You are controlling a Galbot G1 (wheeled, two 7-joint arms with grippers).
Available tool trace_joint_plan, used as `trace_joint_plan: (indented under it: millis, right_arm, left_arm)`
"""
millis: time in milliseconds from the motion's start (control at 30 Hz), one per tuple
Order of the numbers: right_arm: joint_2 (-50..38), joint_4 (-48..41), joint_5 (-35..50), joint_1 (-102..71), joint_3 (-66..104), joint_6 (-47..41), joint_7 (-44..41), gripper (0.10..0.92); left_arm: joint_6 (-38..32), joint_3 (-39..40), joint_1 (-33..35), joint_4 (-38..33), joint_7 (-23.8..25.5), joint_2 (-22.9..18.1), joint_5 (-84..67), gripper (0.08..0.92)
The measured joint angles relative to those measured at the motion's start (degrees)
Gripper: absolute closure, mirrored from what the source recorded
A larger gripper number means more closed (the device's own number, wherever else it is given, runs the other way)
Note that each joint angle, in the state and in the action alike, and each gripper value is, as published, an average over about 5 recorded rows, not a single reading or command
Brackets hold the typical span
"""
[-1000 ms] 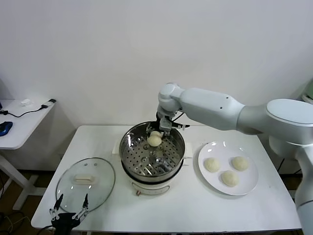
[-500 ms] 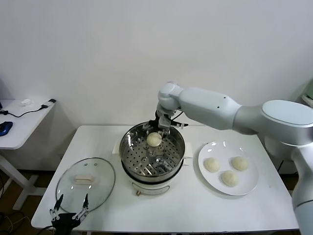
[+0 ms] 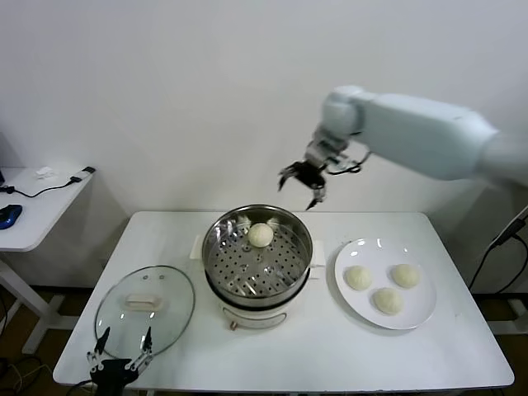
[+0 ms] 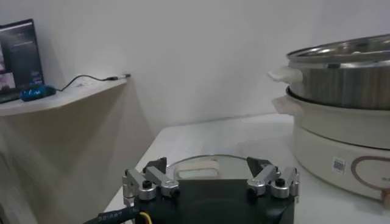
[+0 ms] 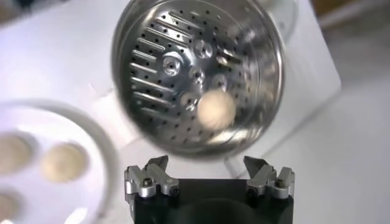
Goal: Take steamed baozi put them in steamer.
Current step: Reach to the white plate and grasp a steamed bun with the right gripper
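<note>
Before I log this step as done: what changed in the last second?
The right gripper let go of the baozi and rose out of the steamer, open and empty, now above its far rim. The baozi stays on the perforated tray. Unchanged: three buns on the plate, the glass lid, and the left gripper parked at the table's near edge.

right arm: I hold it stretched across, high up | right gripper [image 3: 303, 180]: my claw hangs in the air, fingers spread wide, empty | left gripper [image 3: 120, 356]: I rest low at my side, fingers apart
</note>
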Motion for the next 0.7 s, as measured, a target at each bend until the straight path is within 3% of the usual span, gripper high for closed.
trace_joint_plan:
  millis: [367,700]
  right_arm:
    - [-16.6,10.3,6.4,1.4,-10.0,-17.7,3.1,0.203]
    - [-22.0,13.1,4.7,-8.2,-7.6,-29.6,8.5,0.203]
  left_arm:
    - [-0.2,-0.1,-0.4,0.2,0.0,0.0,0.0,0.177]
    - [-0.6,0.0,-0.5,0.7,-0.1,-0.6,0.0,0.177]
